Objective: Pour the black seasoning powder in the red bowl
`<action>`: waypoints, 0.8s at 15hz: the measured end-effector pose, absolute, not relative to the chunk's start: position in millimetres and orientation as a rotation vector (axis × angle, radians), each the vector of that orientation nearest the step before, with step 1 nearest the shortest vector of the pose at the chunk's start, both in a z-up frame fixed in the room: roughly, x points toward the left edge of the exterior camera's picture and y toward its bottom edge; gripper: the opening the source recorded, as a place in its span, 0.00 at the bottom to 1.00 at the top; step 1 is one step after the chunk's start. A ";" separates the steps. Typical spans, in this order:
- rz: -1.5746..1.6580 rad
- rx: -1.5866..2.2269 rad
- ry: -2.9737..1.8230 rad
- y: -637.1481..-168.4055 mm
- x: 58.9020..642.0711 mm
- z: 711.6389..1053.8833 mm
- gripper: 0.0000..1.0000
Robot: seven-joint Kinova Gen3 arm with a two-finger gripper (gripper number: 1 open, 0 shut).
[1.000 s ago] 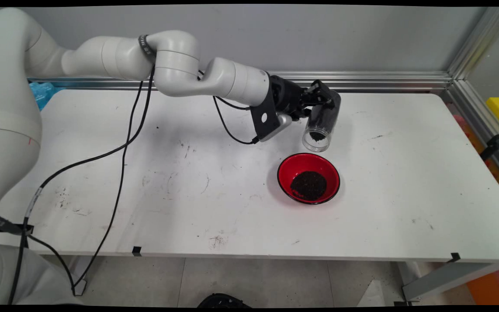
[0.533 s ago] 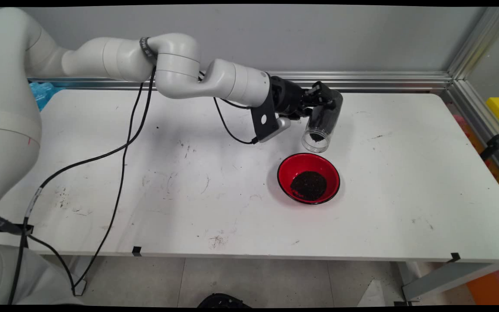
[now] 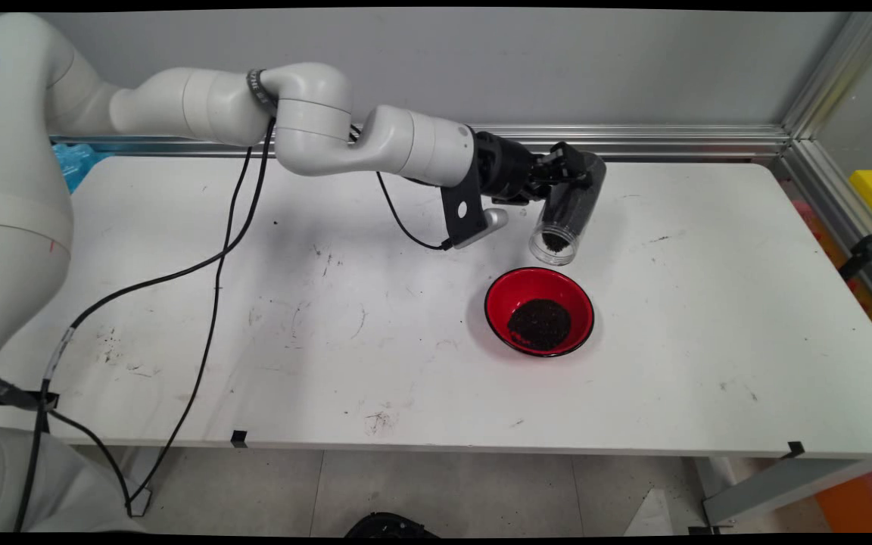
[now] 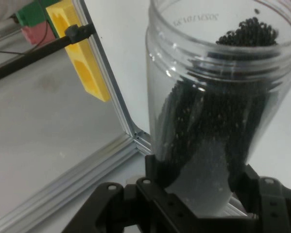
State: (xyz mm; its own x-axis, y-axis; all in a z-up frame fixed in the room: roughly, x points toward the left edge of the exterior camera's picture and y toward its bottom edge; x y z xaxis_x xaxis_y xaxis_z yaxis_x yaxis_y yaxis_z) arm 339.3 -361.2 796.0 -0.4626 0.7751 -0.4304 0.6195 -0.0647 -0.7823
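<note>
Overhead, scuffed white table point(image 3: 330, 318) meets grey wall point(image 3: 481, 68).

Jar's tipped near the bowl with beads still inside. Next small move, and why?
Probably shift the gripper slightly toward the table's near side before tipping further. The clear jar it clamps is tilted mouth-down, black beads gathered at its mouth, but that mouth sits just beyond the red bowl's far rim, so beads could land on the white table.

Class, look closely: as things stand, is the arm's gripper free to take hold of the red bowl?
Probably not. The gripper is shut on the clear jar of dark beads, tilted above the red bowl. Nothing else blocks the bowl.
</note>
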 end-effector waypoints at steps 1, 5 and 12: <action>1.562 -1.547 -2.030 -361.2 338.7 795.6 0.00; 1.581 -1.572 -2.002 -361.6 336.5 794.9 0.00; 1.615 -1.611 -1.949 -365.2 332.4 793.4 0.00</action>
State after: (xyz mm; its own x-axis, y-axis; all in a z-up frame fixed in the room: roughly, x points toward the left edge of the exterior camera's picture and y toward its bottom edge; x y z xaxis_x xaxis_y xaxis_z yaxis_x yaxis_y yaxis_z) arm 332.4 -365.2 793.4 -0.4165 0.7697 -0.4838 0.6184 -0.1502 -0.7714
